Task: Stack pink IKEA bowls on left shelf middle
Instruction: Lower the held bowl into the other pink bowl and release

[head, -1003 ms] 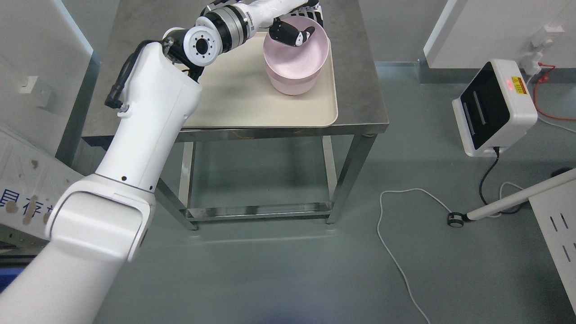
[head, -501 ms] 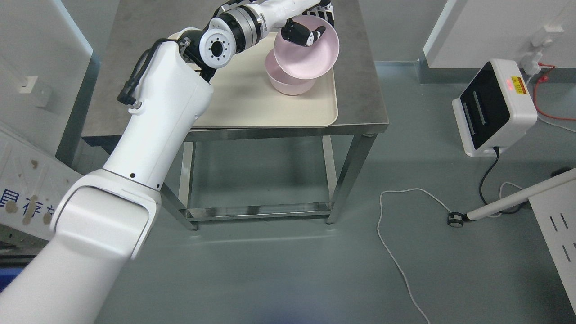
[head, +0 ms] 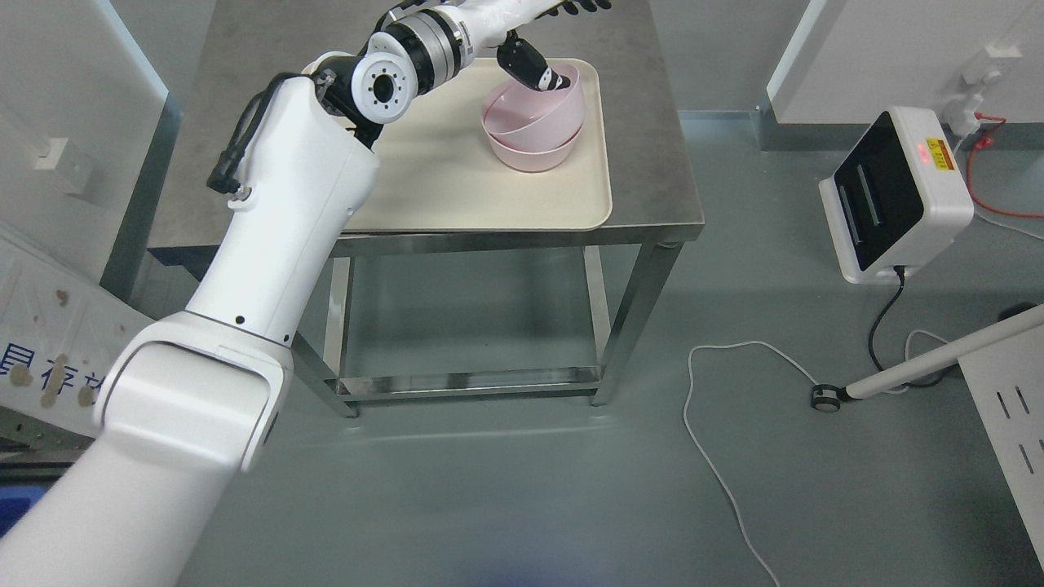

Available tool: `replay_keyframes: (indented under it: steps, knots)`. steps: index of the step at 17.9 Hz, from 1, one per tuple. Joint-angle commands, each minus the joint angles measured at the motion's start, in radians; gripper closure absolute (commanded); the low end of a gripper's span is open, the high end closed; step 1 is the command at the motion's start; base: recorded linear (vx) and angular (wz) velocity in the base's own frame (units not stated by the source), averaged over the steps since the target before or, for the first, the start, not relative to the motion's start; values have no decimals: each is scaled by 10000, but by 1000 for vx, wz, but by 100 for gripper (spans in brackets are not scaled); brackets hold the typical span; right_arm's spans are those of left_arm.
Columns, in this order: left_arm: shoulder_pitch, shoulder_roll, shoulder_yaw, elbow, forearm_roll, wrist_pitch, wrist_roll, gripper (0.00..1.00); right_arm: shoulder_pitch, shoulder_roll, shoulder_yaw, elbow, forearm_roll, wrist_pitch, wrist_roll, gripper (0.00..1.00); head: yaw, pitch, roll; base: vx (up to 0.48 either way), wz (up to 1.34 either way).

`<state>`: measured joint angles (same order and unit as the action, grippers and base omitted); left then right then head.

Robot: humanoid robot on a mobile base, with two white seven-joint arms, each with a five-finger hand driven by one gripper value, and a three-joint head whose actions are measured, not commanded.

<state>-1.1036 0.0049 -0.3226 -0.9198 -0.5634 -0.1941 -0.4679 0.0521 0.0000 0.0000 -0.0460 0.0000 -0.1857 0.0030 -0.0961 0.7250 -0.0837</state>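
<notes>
Pink bowls [head: 534,122] nested, tilted, on tray [head: 457,183]; left hand [head: 542,49] thumb inside top bowl, grasp unclear.

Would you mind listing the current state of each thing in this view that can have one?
upper pink bowl: upright but tilted, nested in the lower bowl.
lower pink bowl: upright on the tray.
tray: flat on the metal table.
left hand: thumb inside the upper bowl's rim, the other fingers partly out of frame, grip unclear.
white device: on the floor, red light on.
</notes>
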Motion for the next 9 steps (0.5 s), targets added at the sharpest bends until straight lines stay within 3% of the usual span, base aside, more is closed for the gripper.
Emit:
replay_keyframes:
  steps: [1,2,4,7,9]
  knots:
    - [511,126,3225,-1352,4502,-22,1375,16,0,-175,-107,0,77,1,1,0,0,0,0,0,0]
    - [922,126,3150,-1689,5713,-68,1548,10,0,-175,-108,0,77,1,1,0,0,0,0,0,0]
    - [2467,126,2647,-3126,6643,-99,986,6,0,-175,-107,0,77,1,16,0,0,0,0,0,0]
    - [4221,126,1771,-4268,6631,-435,-1143,6,0,-175,-92,0,77,1,1,0,0,0,0,0,0]
    - [4607,126,1387,-4270,5672,-452,-1610,6,0,-175,-92,0,77,1,1,0,0,0,0,0,0]
